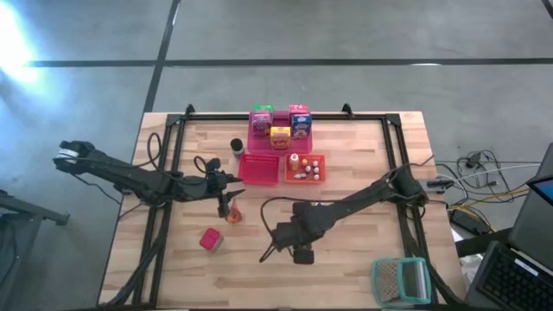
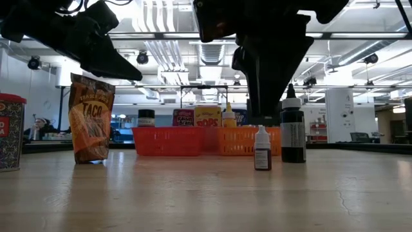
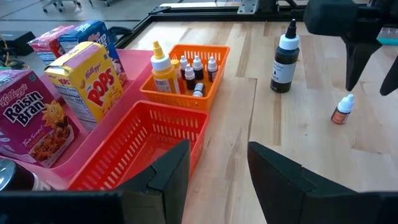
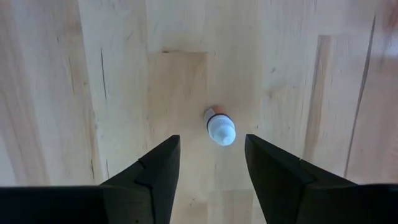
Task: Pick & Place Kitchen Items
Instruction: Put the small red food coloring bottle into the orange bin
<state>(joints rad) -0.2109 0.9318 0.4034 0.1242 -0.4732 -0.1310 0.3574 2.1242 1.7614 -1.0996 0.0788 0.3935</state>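
Observation:
A small dropper bottle with a white cap (image 4: 220, 129) stands upright on the wooden table (image 1: 363, 268). My right gripper (image 4: 211, 158) hangs open just above it, pointing down, one finger to either side of the cap, clear of it (image 2: 262, 149). A taller dark bottle (image 2: 293, 132) stands some way behind it. My left gripper (image 3: 217, 168) hovers open at the table's left-middle, pointing at the red basket (image 3: 143, 146). Cereal cartons (image 3: 87, 81) stand on the pink tray (image 1: 261, 140). The orange basket (image 3: 208, 87) holds several small bottles.
A taco bag (image 2: 91, 119) stands below my left gripper (image 1: 226, 183), and a red can (image 1: 210, 239) is near the front left. A dark jar (image 1: 236, 147) sits left of the red basket. A teal-framed wire-mesh thing (image 1: 400, 281) lies at the front right corner.

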